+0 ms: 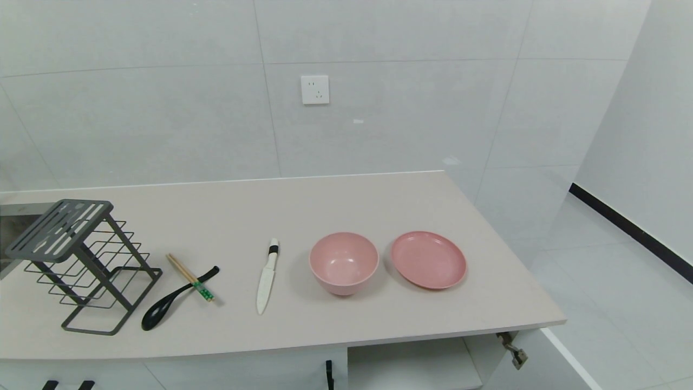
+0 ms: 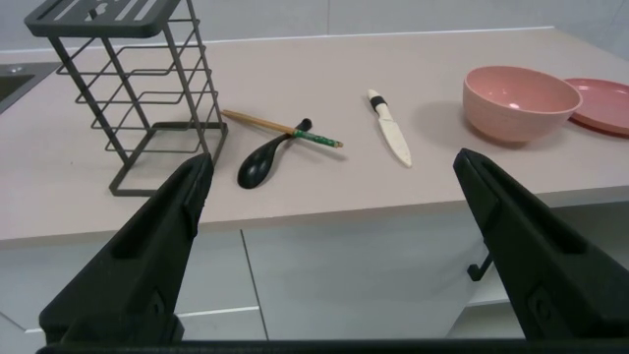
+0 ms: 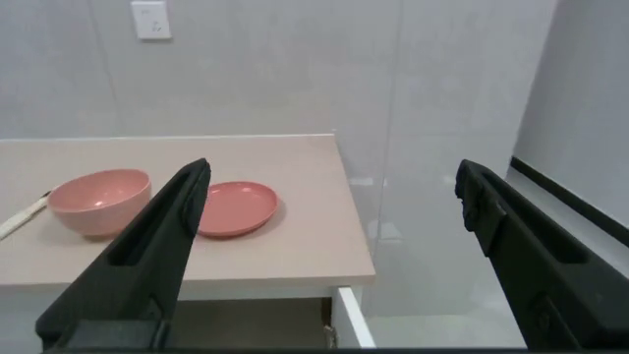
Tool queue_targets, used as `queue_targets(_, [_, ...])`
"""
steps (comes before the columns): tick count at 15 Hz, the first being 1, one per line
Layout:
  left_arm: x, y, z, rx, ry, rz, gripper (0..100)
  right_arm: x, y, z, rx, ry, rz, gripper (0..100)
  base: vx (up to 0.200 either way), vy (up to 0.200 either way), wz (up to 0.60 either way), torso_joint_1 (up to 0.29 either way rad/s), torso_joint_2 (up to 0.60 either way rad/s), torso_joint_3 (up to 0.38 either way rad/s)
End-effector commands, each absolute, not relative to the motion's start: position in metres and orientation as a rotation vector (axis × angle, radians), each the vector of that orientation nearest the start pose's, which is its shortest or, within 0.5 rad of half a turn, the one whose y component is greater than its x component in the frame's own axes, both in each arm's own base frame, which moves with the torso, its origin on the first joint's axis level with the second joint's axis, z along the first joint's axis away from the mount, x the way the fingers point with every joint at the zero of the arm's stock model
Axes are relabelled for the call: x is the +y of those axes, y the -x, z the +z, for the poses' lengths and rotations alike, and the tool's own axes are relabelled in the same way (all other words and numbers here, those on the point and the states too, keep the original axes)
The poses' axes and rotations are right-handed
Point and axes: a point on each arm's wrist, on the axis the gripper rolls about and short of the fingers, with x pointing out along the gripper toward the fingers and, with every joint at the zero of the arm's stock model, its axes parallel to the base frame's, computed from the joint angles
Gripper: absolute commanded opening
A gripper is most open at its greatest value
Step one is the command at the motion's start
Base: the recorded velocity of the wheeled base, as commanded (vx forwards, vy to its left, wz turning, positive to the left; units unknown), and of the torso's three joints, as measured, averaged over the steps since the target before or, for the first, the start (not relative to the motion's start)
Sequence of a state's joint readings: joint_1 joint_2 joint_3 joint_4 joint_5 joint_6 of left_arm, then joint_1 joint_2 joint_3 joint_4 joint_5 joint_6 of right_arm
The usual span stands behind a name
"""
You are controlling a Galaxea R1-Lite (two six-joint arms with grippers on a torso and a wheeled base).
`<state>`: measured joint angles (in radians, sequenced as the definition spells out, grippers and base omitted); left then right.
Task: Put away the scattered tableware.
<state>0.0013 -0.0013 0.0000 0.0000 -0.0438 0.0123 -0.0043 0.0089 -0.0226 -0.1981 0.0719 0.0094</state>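
Left gripper [image 2: 331,162] and right gripper [image 3: 334,169] both gape empty, short of the counter [image 1: 325,206]. We see spoon [image 1: 173,300] crossing chopsticks [image 1: 189,277], both slanted, just beside the rack [image 1: 81,260] — left arm's nearer; knife [image 1: 267,279] runs near-to-far mid-counter; bowl [image 1: 343,262], plate [image 1: 428,259] sit toward the right arm

Rack [image 1: 62,230] stands at left, gap between knife [image 1: 267,276] and bowl [image 1: 343,262]

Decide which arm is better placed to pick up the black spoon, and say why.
Left, probably. The black spoon lies near the left end of the counter beside the wire rack, in front of the open left pincer. The right pincer faces the pink plate at the far end.
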Motion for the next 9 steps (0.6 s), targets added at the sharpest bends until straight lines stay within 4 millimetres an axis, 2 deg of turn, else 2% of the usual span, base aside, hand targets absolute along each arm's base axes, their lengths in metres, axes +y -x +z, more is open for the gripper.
queue_targets(1, [-0.001, 0.023, 0.075, 0.0, -0.012, -0.043, 100, 0.004, 0.025, 0.118, -0.15, -0.011, 0.143, 100, 0.0, 0.0, 0.0, 0.0, 0.0, 0.0])
queue_targets(2, [-0.001, 0.023, 0.075, 0.0, -0.012, -0.043, 100, 0.004, 0.025, 0.123, -0.135, -0.015, 0.167, 100, 0.0, 0.0, 0.0, 0.0, 0.0, 0.0])
queue_targets(3, [-0.001, 0.023, 0.075, 0.0, -0.012, -0.043, 100, 0.006, 0.022, 0.135, -0.085, 0.0, 0.295, 100, 0.0, 0.0, 0.0, 0.0, 0.0, 0.0])
queue_targets(4, [-0.001, 0.023, 0.075, 0.0, -0.012, -0.043, 100, 0.008, 0.015, 0.138, -0.033, 0.021, 0.389, 100, 0.0, 0.0, 0.0, 0.0, 0.0, 0.0])
queue_targets(6, [-0.001, 0.023, 0.075, 0.0, -0.011, -0.044, 100, 0.01, 0.001, 0.141, 0.053, 0.025, 0.45, 100, 0.0, 0.0, 0.0, 0.0, 0.0, 0.0])
queue_targets(7, [-0.001, 0.023, 0.075, 0.0, -0.005, -0.049, 100, 0.01, -0.015, 0.146, 0.143, 0.016, 0.48, 100, 0.0, 0.0, 0.0, 0.0, 0.0, 0.0])
queue_targets(9, [-0.001, 0.023, 0.076, -0.002, 0.0, -0.051, 100, 0.012, -0.033, 0.154, 0.211, 0.001, 0.523, 100, 0.0, 0.0, 0.0, 0.0, 0.0, 0.0])
